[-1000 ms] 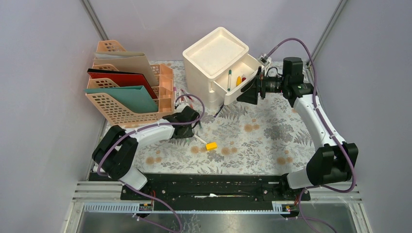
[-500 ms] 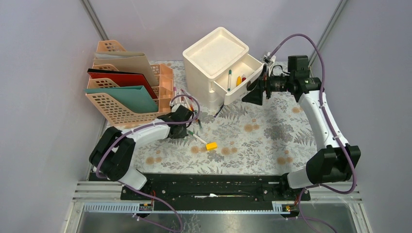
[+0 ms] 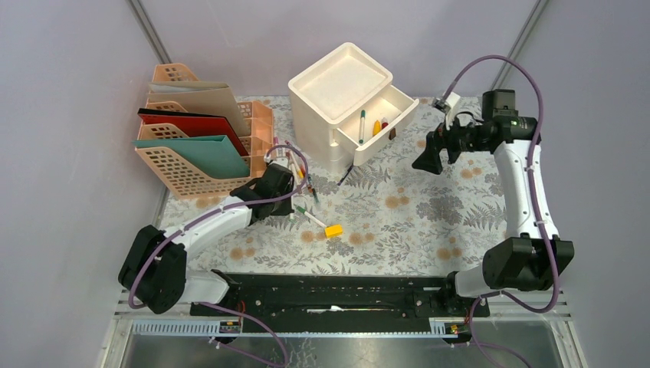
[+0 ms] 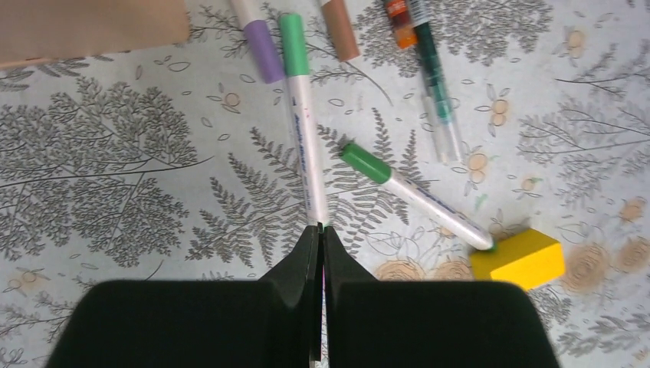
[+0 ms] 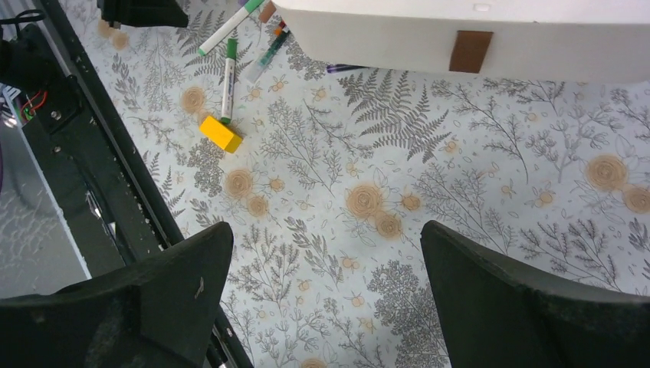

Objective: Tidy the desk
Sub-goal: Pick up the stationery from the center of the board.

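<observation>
- Checking closed left gripper (image 4: 320,228) for real pinch on tail of white, green-capped plastic marker (image 4: 306,153).
- Parking wide-open right gripper (image 5: 326,230) beside white plastic drawer (image 5: 536,46).

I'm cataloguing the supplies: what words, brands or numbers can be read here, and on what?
No text is legible.
Light-green-capped marker: blue print along the barrel, too blurred to read.
Dark-green-capped marker: blue print, too small to read.
</observation>
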Robot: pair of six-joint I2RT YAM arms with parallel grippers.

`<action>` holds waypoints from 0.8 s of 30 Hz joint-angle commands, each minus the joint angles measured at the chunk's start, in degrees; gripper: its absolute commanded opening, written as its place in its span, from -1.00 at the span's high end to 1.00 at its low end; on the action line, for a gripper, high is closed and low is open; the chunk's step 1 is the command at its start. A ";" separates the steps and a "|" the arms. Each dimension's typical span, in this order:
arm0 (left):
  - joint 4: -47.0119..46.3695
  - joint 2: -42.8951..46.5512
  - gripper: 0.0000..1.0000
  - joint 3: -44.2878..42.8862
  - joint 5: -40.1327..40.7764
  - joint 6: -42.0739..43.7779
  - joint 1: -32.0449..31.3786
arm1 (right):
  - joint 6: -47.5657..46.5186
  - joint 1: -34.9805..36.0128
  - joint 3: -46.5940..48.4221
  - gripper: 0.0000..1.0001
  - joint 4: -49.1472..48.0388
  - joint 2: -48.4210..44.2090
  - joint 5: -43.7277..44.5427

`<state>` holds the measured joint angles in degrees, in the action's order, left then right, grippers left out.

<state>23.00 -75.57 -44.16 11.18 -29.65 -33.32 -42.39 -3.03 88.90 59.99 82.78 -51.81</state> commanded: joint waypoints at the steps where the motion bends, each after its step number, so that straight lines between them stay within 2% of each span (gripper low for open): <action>1: -1.95 2.60 1.00 -3.64 -4.64 0.05 0.27 | 1.78 -1.19 -0.04 -0.99 -0.38 -3.49 -0.28; 7: 1.22 1.70 1.00 -8.23 -2.95 -0.53 0.74 | 5.70 -1.19 -1.15 -0.99 -4.21 -6.12 -2.08; 8: 1.34 0.36 0.89 -7.94 -2.69 -0.52 1.55 | 5.66 -1.19 -1.37 -0.99 -4.23 -6.41 -2.22; 9: 2.12 -0.99 0.58 -7.70 -2.26 -1.13 2.28 | 5.76 -1.19 -1.74 -0.99 -4.15 -6.52 -2.12; 10: 2.83 -2.20 0.42 -7.62 -0.70 -1.27 2.40 | 5.89 -1.27 -2.25 -0.99 -4.16 -6.57 -1.93; 16: -0.83 -4.76 0.28 -7.26 3.11 1.10 0.91 | -0.59 -2.51 -5.61 -0.99 1.51 -8.35 -0.30; 24: -2.20 -5.62 0.22 -4.01 10.55 1.33 -3.23 | -0.15 -7.27 -9.40 -0.99 0.71 -9.31 -4.76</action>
<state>22.79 -80.86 -49.47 16.45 -28.47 -35.92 -41.34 -8.23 79.88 60.20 74.81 -53.34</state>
